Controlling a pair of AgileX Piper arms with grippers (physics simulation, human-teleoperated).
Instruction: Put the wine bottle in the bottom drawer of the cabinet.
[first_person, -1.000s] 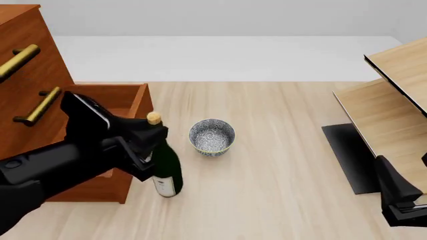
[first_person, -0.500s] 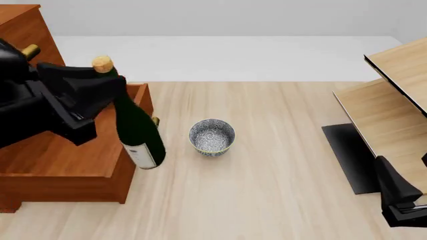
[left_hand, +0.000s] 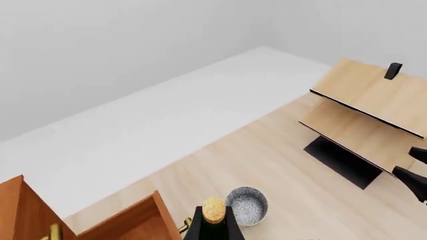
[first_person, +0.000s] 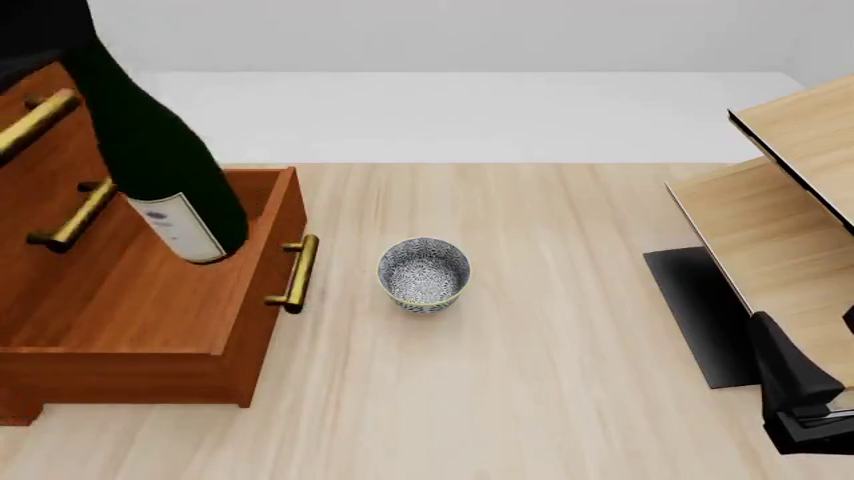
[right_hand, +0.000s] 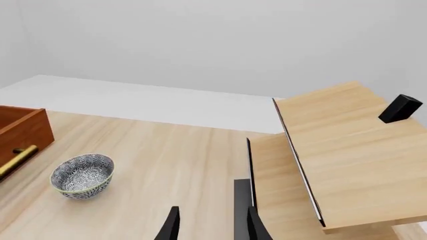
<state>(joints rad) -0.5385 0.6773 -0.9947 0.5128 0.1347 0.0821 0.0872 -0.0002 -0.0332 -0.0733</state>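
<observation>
- In the front view the wine bottle (first_person: 158, 160) stands in the upper left of the frame, tilted, its neck running out past the top edge and its white-labelled base lowest, hanging over the open bottom drawer (first_person: 147, 300).
- The bottle's base looks clear of the drawer floor, but whether it touches cannot be told from this angle.
- The bottom drawer is pulled out from the cabinet (first_person: 54, 150) at the left edge, its brass bar handle (first_person: 296, 272) on the front panel facing the middle of the desk (first_person: 534, 350).
- Two brass handles of the upper drawer fronts (first_person: 74, 215) show to the left of the bottle.
- A speckled grey bowl (first_person: 423, 273) sits on the desk just right of the drawer handle, apart from it.
- In the left wrist view, bottom centre, the tan cork (left_hand: 213, 210) sits between the two dark fingers of the left gripper (left_hand: 213, 231), which is pinching the bottle's neck.
- The right gripper (right_hand: 210, 225) shows at the bottom of the right wrist view with its fingers spread and nothing between them; in the front view its arm is at the lower right corner.
- A pale wood shelf unit (first_person: 787, 200) fills the right side of the frame, a dark mat (first_person: 701, 310) on the desk beneath it.
</observation>
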